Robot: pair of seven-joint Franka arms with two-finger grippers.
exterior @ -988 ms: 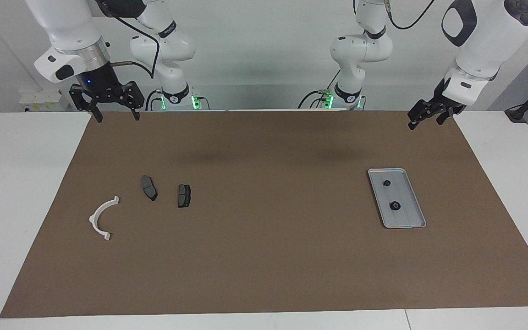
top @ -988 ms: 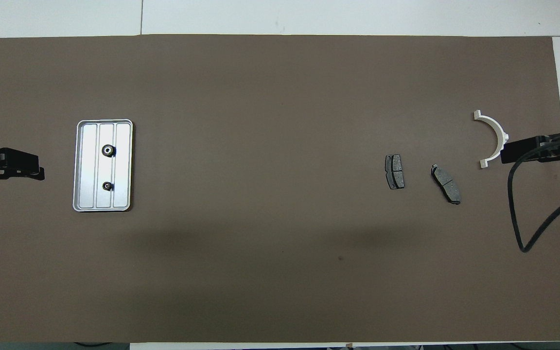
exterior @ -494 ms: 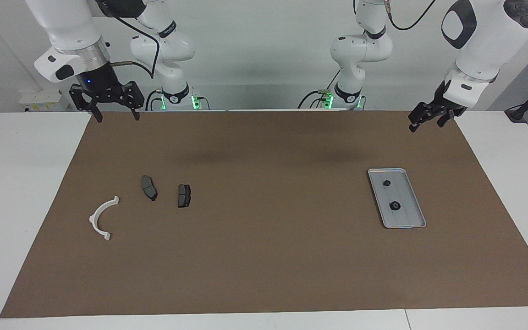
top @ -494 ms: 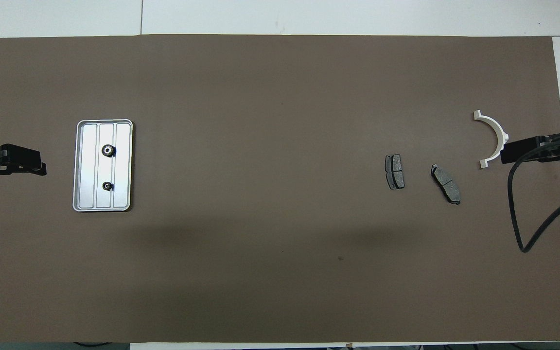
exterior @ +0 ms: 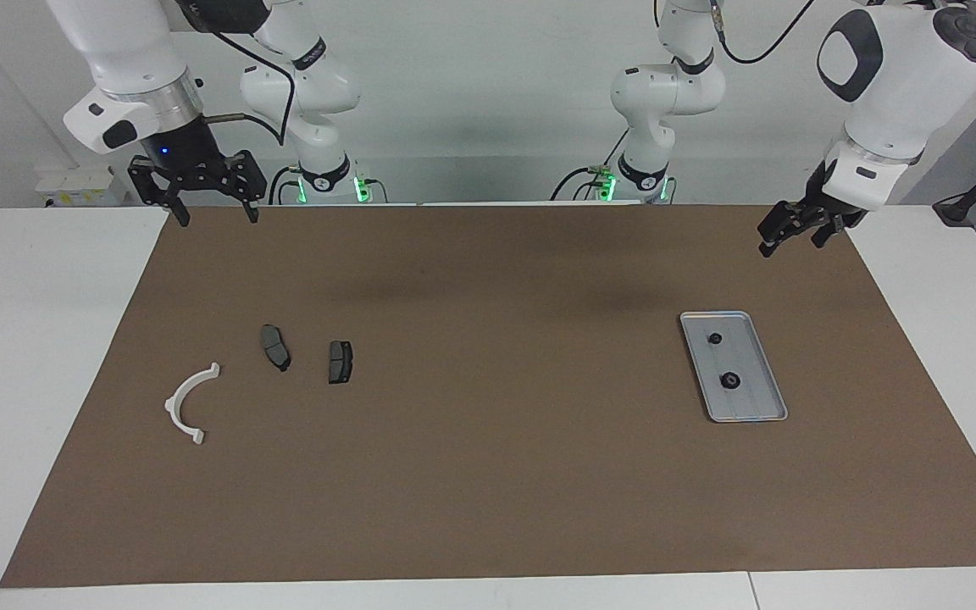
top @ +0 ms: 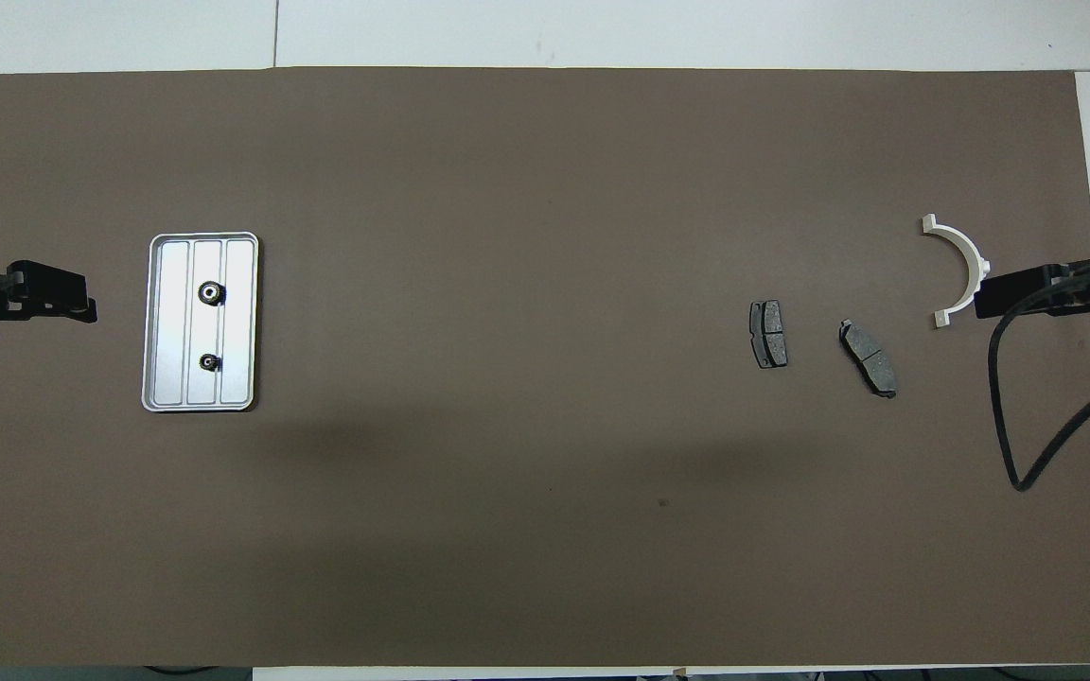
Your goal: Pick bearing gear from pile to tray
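Two small black bearing gears (exterior: pixel 715 338) (exterior: pixel 730 381) lie in the silver tray (exterior: pixel 693 322), also seen from above as gears (top: pixel 211 293) (top: pixel 210 362) in the tray (top: pixel 155 322). The pile toward the right arm's end holds a white curved bracket (exterior: pixel 173 405) (top: pixel 969 251) and two dark brake pads (exterior: pixel 275 347) (exterior: pixel 340 361); I see no gear among them. My left gripper (exterior: pixel 789 241) (top: pixel 81 305) hangs open and empty over the mat's edge by the tray. My right gripper (exterior: pixel 215 216) (top: pixel 985 298) waits open and empty, over the mat's end by the bracket.
A brown mat (exterior: pixel 488 474) covers the table, with white table surface (exterior: pixel 30 339) at both ends. A black cable (top: pixel 1028 445) loops from the right arm over the mat's end beside the bracket.
The left gripper has dropped a little and shifted slightly along the tray's end of the mat. The right arm and all parts have stayed in place.
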